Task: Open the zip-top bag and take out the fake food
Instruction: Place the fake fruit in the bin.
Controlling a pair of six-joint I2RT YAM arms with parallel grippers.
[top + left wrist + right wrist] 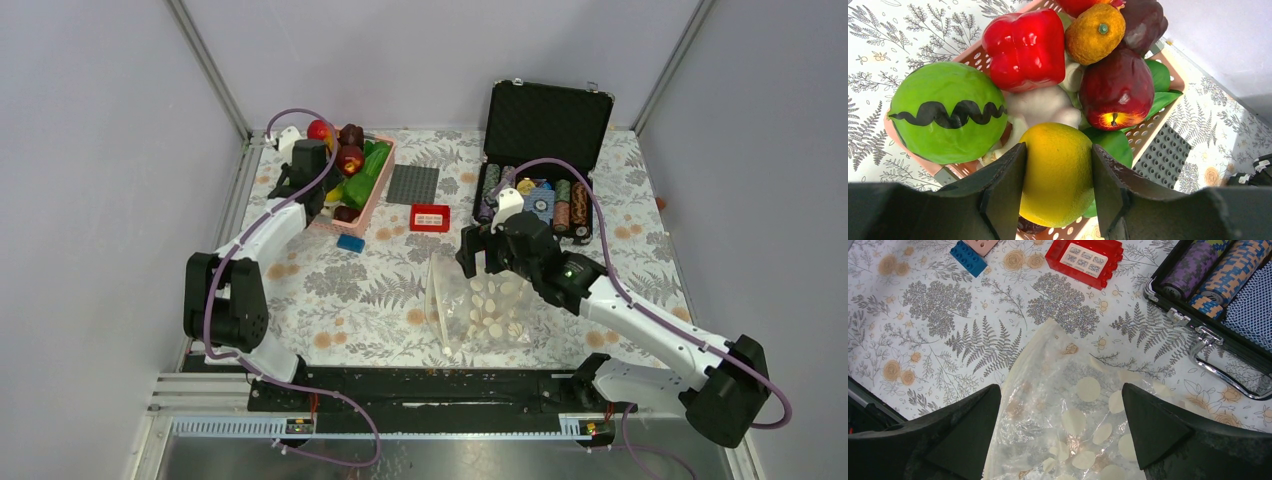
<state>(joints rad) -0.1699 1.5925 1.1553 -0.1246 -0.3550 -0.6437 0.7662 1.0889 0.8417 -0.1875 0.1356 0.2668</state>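
My left gripper (1058,190) is shut on a yellow lemon (1060,172), both pads pressed to its sides, over the pink basket (1146,131). More fake food lies piled in that basket: a green striped melon (948,112), a red pepper (1023,47) and a dark red apple (1115,90). In the top view the left gripper (305,165) hangs over the basket's left side. The zip-top bag (480,305), clear with cream dots, lies crumpled on the table. My right gripper (485,245) hovers open just above the bag (1073,425), jaws wide on either side and gripping nothing.
An open black poker-chip case (540,150) stands at the back right, its rim (1218,335) close to the bag. A red brick (430,217), a grey baseplate (413,185) and a blue brick (350,242) lie between the basket (365,200) and the bag.
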